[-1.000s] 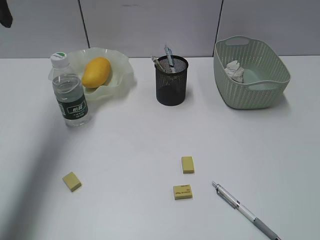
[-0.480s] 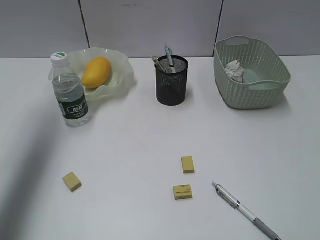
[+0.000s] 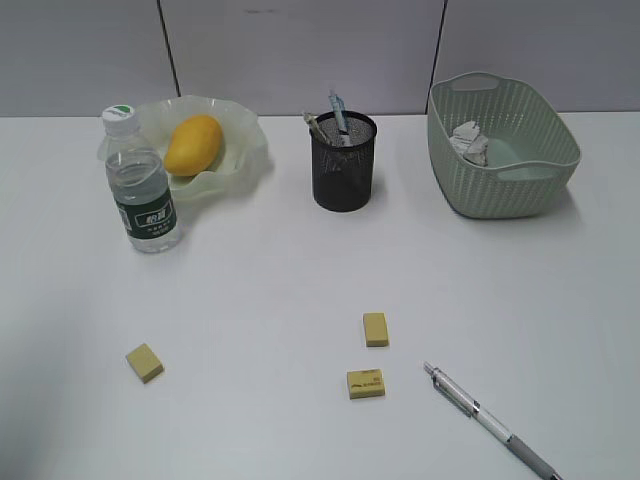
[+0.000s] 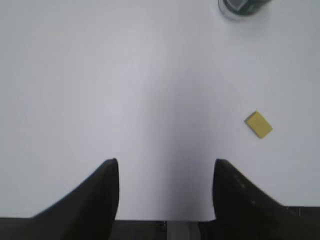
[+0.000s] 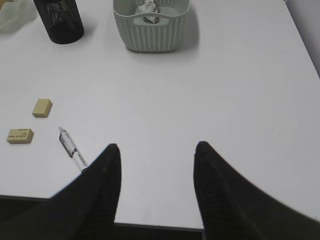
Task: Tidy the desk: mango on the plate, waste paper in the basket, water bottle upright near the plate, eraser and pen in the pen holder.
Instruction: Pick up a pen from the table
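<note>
Left tool (image 4: 165, 192) and right tool (image 5: 156, 175) both spread apart, nothing held, over bare table (image 3: 280, 280). Three erasers lower centre and lower left; pen (image 3: 490, 422) lower right.

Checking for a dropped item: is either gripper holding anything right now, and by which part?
Nothing is held. The left gripper and the right gripper both stand open over bare desk.

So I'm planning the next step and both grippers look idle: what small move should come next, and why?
Probably lower the right gripper, open and empty, onto the pen lying on the desk nearest it. The mango sits in the plate, the waste paper in the basket, and the water bottle stands upright; only the pen and three erasers remain outside the pen holder.
</note>
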Available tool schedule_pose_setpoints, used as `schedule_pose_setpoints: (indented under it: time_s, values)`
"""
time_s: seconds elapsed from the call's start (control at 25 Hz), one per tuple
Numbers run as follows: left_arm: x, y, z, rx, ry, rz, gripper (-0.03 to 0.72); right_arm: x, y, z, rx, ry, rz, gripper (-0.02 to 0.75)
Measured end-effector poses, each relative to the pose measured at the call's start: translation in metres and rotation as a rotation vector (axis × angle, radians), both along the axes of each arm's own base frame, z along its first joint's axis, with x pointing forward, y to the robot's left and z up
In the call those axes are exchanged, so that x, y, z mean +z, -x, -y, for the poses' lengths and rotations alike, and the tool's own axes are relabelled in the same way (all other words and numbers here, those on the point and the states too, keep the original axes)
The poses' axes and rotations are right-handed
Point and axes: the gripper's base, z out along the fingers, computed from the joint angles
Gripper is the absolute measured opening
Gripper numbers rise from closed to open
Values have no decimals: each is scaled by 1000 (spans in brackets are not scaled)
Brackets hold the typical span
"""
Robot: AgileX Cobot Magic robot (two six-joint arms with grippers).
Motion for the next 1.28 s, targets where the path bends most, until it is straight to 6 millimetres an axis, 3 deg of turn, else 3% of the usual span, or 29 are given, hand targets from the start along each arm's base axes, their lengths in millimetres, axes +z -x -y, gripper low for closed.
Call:
schedule_pose_setpoints:
  time_s: [0.24,0.4,0.68,0.92,1.28]
  values:
    - [-24,80,-7,-1,0,153,454,0,0,0,0,0,0,384]
    - [-37,116,-10,-1,7,285,454,0,0,0,0,0,0,384]
    - [-42,169,-14,1,27,557,443,0,0,0,0,0,0,384]
    - [-41,196,-16,2,40,730,396,0,0,0,0,0,0,384]
    - [-42,197,-15,-2,50,733,385,0,0,0,1,-1,0,384]
